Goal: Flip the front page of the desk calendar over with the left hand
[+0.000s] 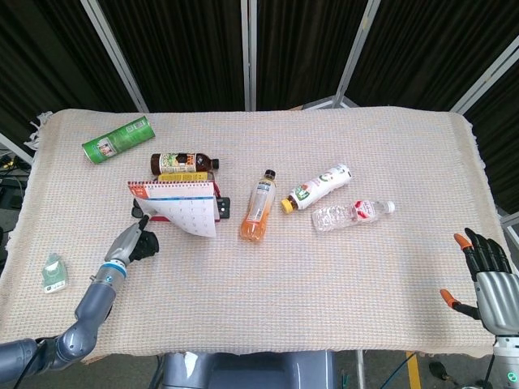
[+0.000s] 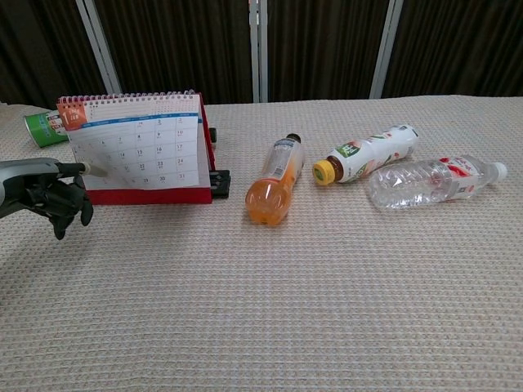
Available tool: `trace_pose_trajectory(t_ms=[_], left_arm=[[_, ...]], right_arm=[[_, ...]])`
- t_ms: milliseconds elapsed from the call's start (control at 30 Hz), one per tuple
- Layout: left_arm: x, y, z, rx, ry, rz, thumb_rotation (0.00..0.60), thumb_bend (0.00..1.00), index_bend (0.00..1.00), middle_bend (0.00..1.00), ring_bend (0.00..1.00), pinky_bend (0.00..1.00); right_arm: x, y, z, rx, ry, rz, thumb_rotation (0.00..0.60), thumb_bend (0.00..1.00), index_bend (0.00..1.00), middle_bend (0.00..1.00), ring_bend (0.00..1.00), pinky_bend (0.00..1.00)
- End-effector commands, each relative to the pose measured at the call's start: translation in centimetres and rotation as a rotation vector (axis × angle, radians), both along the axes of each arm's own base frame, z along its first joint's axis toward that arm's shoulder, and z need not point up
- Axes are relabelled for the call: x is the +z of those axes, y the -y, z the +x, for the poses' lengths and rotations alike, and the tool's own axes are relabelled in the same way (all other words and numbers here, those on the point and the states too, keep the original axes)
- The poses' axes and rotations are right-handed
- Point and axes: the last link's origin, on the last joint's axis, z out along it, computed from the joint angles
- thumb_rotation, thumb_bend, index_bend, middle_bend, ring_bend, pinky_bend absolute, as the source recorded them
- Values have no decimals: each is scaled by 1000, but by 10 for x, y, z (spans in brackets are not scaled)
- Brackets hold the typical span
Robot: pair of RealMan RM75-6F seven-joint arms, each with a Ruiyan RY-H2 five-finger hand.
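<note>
Looks like a lab test cell, not a home. Beige woven cloth (image 1: 268,275) covers the table; black curtain panels on silver metal frames (image 1: 251,53) at 12 o'clock.

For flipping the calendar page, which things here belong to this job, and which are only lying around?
Job: calendar, with its front page partly lifted; left robot hand touching the page's edge.

Lying about: green can, dark bottle, orange bottle, white bottle, clear bottle, right robot hand.

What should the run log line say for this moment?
stage: lifting front page | left robot hand: fingertip under front page of desk calendar, page raised off stand | right robot hand: open, idle
</note>
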Motion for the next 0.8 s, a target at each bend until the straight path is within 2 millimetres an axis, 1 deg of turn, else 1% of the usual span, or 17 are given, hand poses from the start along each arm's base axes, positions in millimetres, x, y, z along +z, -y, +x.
trace_pose_trajectory(t_ms=[33,200,333,400,500,567,633,700,800], left_arm=[[1,-1,8,-27,0,-1,600,861,0,612,666,561],[3,1,24,-77,9,9,600,862,0,612,666,561],[16,3,35,-141,-2,69,600,862,0,603,665,557],[26,1,40,-188,-23,142,600,861,0,573,649,540],[39,-1,44,-258,-74,232,600,855,0,452,545,484],[49,-4,47,-322,-132,305,600,844,0,340,453,435],[56,-7,49,-359,-173,347,600,834,0,270,403,410],[64,-11,52,-395,-214,386,600,820,0,229,371,380],[72,-16,54,-415,-241,399,600,786,0,167,317,341]], right_arm=[[0,0,0,0,0,0,600,118,21,0,0,0],[0,0,0,-1,0,0,600,117,21,0,0,0],[1,0,0,-2,2,-3,600,117,22,0,0,0],[2,0,0,-1,5,-6,600,117,22,0,0,0],[2,0,0,-1,7,-7,600,117,22,0,0,0],[2,0,0,-3,6,-5,600,117,22,0,0,0],[2,0,-1,-4,5,-4,600,117,22,0,0,0],[1,1,-1,-7,4,-3,600,117,22,0,0,0],[1,2,-3,-14,4,-2,600,117,21,0,0,0]])
